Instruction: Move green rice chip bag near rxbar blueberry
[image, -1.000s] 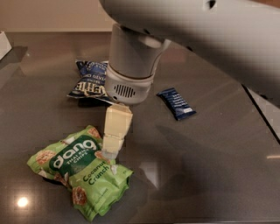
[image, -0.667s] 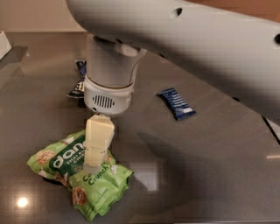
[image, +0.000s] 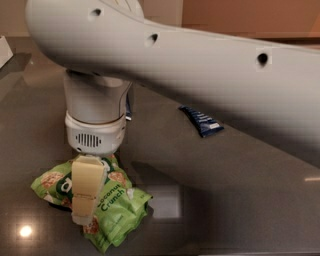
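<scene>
nearest the camera, green rice chip bag (image: 117, 212): lies crumpled on the dark table (image: 240, 210) at front left, "crunch" lettering showing. it sits where it sat a second ago, not yet carried.
gripper (image: 84, 215): right on top of the bag's left half, its cream tip pressed against or just above the foil. over the last second it has slid left from the bag's edge and dropped lower.
grasp: cannot tell from this angle whether it is released or clenched on the bag.
wrist (image: 95, 125): white vented cylinder straight above the gripper, pointing down.
what the change means: judged as the end of the reach and the start of the pick. the move toward the bar has not begun.
rxbar blueberry (image: 202, 120): flat navy wrapper farther back and to the right, well apart from the bag, unmoved.
arm (image: 200, 65): broad white link crossing the top of the view, now covering much more of the scene.
behind the wrist: a dark sliver (image: 129, 106), possibly another blue packet, mostly hidden.
</scene>
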